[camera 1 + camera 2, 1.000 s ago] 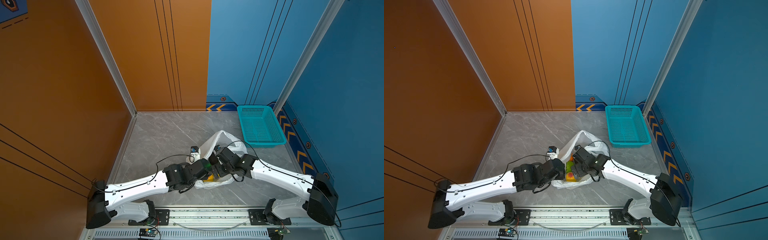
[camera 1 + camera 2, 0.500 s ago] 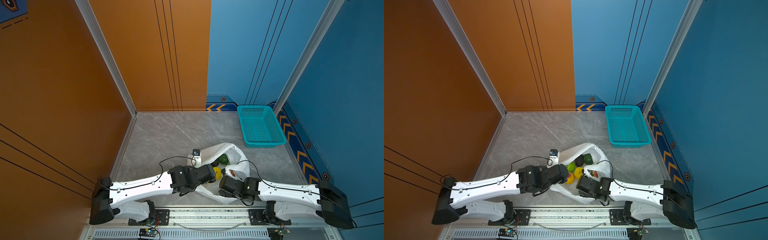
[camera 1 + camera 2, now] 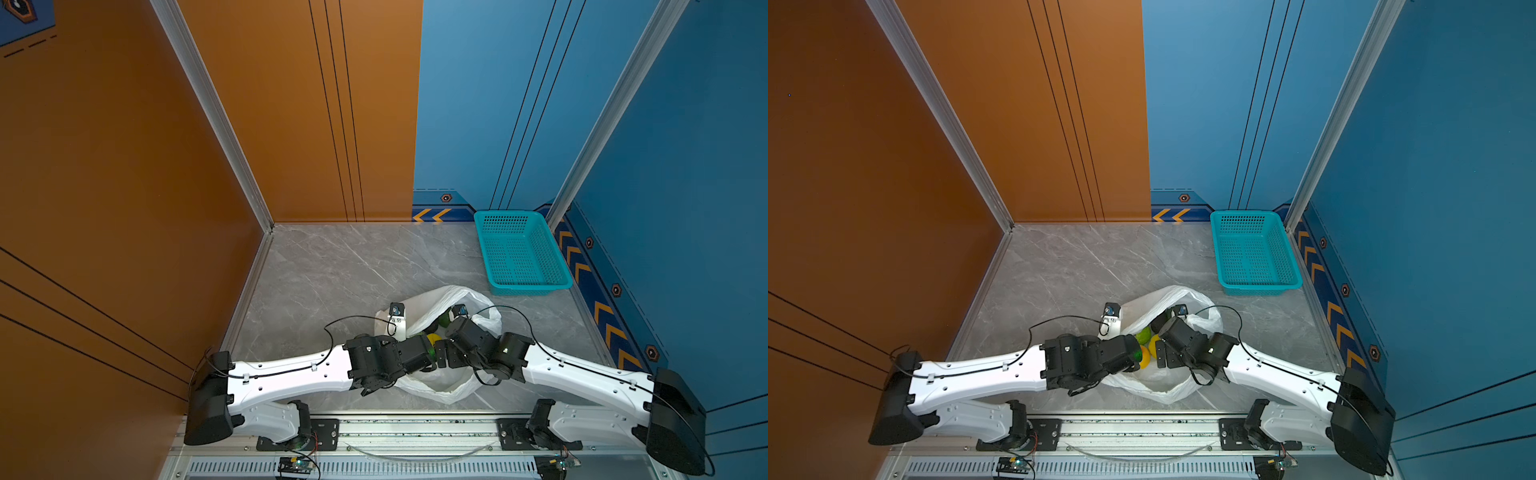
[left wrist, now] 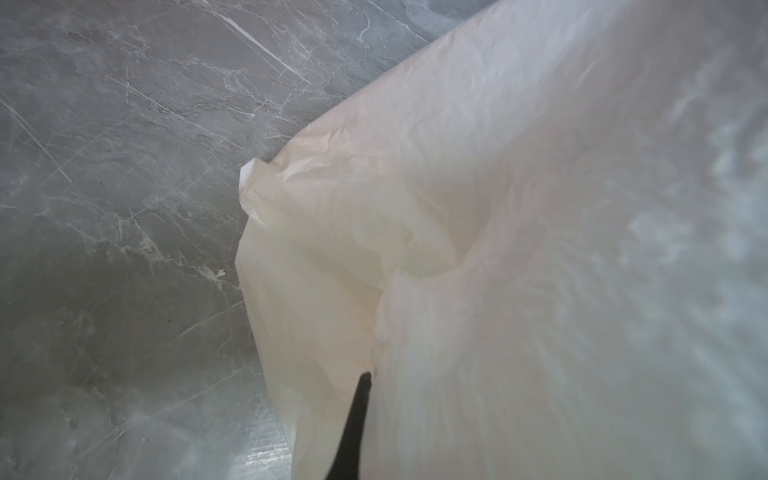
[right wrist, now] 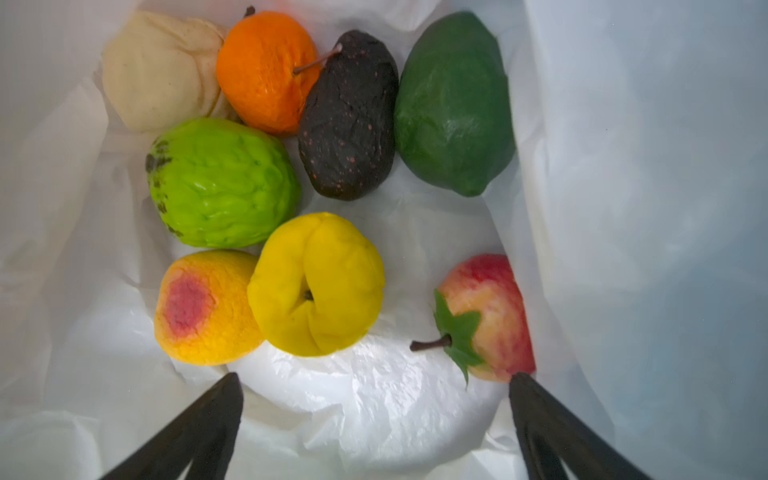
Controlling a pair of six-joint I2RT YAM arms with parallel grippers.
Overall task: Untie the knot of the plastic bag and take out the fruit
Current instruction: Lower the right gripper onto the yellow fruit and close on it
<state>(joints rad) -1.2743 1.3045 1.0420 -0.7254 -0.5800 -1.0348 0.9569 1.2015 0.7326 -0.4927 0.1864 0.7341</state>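
Note:
The white plastic bag (image 3: 440,388) (image 3: 1165,297) lies near the table's front, its mouth spread open. No knot shows. My left gripper (image 3: 397,328) (image 4: 368,379) is shut on the bag's thin edge (image 4: 478,216); one dark finger shows and the film hides the other. My right gripper (image 3: 455,320) (image 5: 378,377) hangs open inside the bag, above the fruit. The fruit comprises cream (image 5: 162,70), orange (image 5: 266,70), black (image 5: 349,116), dark green (image 5: 453,104), bright green (image 5: 220,183), yellow (image 5: 316,282), peach (image 5: 203,307) and red-pink (image 5: 486,316). One fingertip (image 5: 528,395) is beside the red-pink one.
A teal perforated basket (image 3: 528,287) (image 3: 1258,287) stands at the back right against the blue wall, with nothing in it. Orange and blue walls enclose the grey marble table (image 3: 332,270). Both arms meet over the bag, and the metal rail runs along the front.
The right arm dropped toward the front edge half a second ago and has come back over the bag's open mouth. The left gripper has kept its hold on the bag's edge.

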